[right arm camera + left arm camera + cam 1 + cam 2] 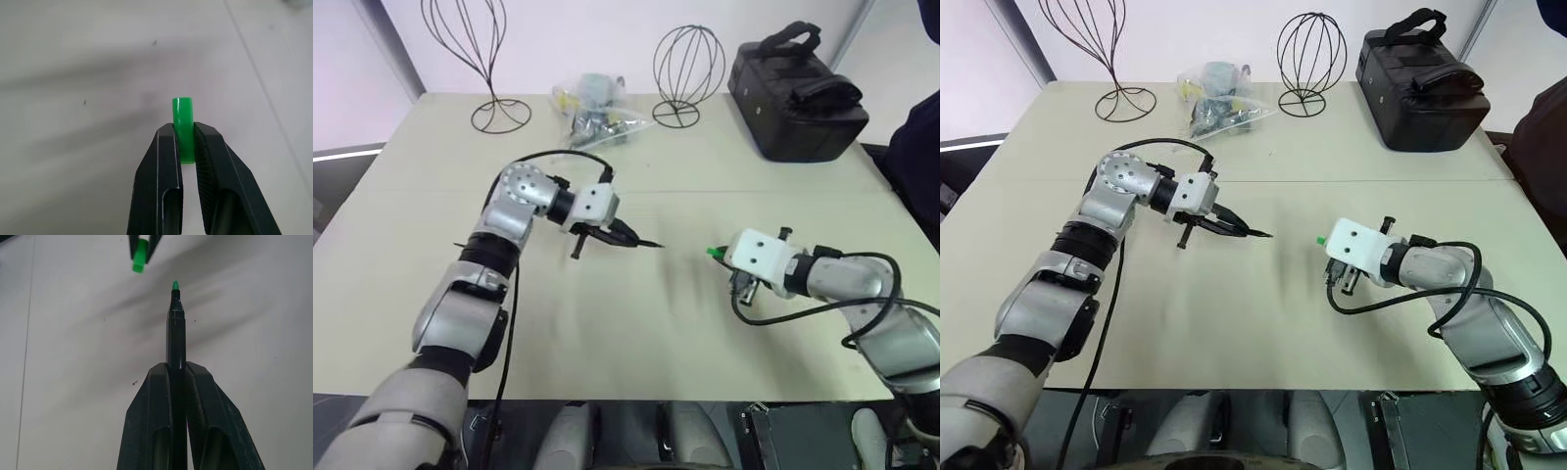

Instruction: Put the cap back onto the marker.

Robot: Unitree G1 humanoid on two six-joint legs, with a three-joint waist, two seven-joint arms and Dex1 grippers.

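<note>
Pale beige table (636,323). Far left at the back, a black wire stand with a teardrop-shaped top (475,59); next to it a clear plastic bag of small parts (592,110), then a black wire stand with a round globe top (687,73), then a black fabric case with a handle (795,93) at the far right back.

Left hand (177,369) hangs over the table left of centre, fingers (149,421) clamped tight on the thin black marker with a fine green tip (175,328). The marker sticks out past the fingertips, tip pointing toward the right hand.

Right hand (186,142) sits right of centre, fingers (161,181) pinched on the tiny bright green plastic cap (183,125), which pokes out beyond the fingertips. Cap and marker tip face each other, well apart, both above the table.
</note>
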